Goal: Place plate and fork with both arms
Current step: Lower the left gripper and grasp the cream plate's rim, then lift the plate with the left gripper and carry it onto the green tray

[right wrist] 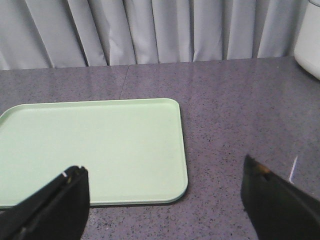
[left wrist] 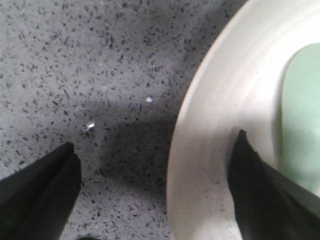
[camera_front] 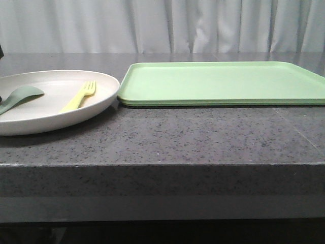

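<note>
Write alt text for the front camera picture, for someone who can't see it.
A round cream plate sits at the left of a dark speckled stone table, holding a small yellow fork and a grey-green spoon. Right of it lies a light green tray with nothing on it, and pale curtains hang behind.

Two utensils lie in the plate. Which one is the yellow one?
The fork is the pale yellow one, with short tines, lying nearer the tray. The other, a grey-green spoon, lies at the plate's far left.
</note>
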### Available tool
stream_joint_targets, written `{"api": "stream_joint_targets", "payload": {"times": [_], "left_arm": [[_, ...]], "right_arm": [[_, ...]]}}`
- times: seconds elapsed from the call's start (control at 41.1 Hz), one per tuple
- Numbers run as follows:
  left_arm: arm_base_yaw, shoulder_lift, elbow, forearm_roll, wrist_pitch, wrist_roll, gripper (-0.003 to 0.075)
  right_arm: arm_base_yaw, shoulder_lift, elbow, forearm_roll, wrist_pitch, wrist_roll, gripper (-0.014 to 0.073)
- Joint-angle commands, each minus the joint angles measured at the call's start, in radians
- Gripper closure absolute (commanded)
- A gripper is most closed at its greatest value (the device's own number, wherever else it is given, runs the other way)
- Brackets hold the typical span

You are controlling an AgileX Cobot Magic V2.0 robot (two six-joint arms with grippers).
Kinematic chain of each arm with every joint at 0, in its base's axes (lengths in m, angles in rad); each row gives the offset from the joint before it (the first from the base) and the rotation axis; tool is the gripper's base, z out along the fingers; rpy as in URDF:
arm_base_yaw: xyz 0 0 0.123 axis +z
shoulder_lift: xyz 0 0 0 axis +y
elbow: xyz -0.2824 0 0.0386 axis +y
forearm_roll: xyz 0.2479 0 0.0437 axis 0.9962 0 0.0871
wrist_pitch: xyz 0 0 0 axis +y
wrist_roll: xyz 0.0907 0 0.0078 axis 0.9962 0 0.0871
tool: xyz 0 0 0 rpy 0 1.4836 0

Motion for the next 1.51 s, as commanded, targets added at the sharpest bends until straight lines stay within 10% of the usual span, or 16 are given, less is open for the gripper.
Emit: {"api": "stream_joint_targets", "payload": {"times": [0.0,0.268,0.56,1.023,1.486], "left_arm": [[-0.005,-0.022,-0.020,-0.004,-0.016,0.002,0.0272],[-0.005,-0.022,-0.020,-0.029,-0.009,0.002,0.0738],[0.024,-0.036,-0.063,-0.058,0.046,0.002,0.0738],[0.161,-0.113,-0.159,-0.506,0.030,0.158,0.0738],[-0.100,0.111,-0.392,-0.584,-0.032,0.108,0.0738]], "right_arm": [[-0.004,0.012,-0.038,-0.001,-0.086,-0.001,-0.0042],[-0.004,0.012,-0.037,-0.001,-0.085,-0.001,-0.0042],[-0.004,0.012,-0.037,-0.001,-0.079,-0.001,-0.0042],[-0.004,0.012,-0.037,-0.001,-0.077,-0.001,-0.0042],[-0.004,0.012,-0.037,-0.001,-0.077,-0.001,-0.0042]]}}
